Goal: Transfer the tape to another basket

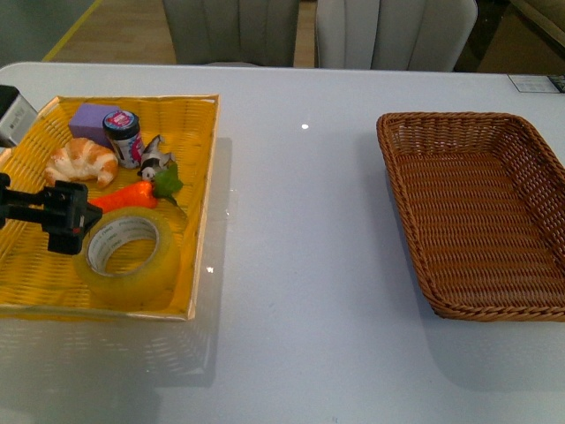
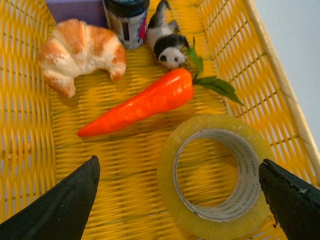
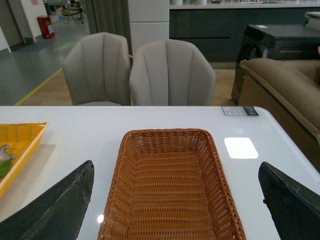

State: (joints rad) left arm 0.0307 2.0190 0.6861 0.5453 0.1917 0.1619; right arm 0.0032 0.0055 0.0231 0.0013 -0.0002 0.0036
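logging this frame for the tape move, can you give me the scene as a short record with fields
tape: lying flat in the yellow basket, near its right rim
yellow basket also holds: croissant, carrot, panda toy, jar, purple block
brown basket: empty, on the right side of the table
left hand: open, over the yellow basket at the tape, holding nothing
right hand: open, facing the brown basket
task state: tape not yet moved
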